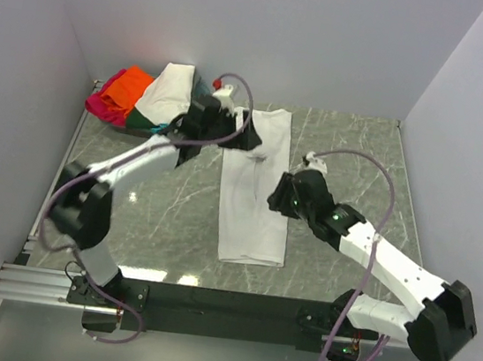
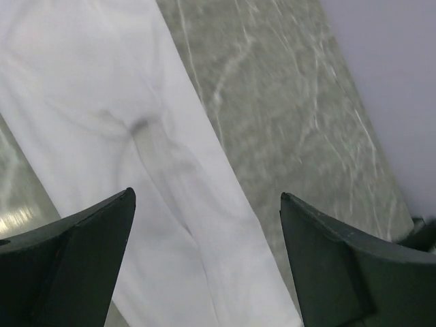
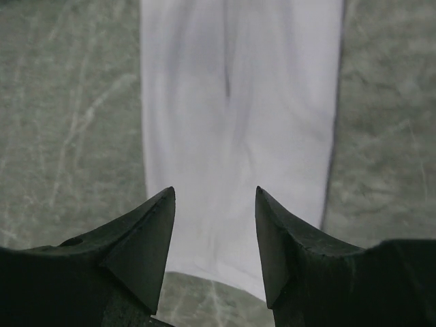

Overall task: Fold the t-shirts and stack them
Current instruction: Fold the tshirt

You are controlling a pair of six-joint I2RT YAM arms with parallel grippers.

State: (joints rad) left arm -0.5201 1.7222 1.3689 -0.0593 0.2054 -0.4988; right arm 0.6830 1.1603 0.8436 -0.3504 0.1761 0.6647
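Note:
The plain white t-shirt point(image 1: 255, 191) lies flat on the table as a long narrow folded strip running near to far. It also shows in the left wrist view point(image 2: 136, 150) and the right wrist view point(image 3: 238, 109). My left gripper point(image 1: 240, 138) is open and empty, held above the strip's far left part. My right gripper point(image 1: 277, 196) is open and empty, above the strip's right edge near its middle. A pile of other t-shirts sits at the far left: cream-white point(image 1: 169, 89), orange point(image 1: 126, 85), magenta-pink point(image 1: 101, 107), teal point(image 1: 141, 119).
The grey marble table point(image 1: 351, 159) is walled at the left, back and right. A black rail point(image 1: 225, 303) with the arm bases runs along the near edge. Purple cables loop over both arms.

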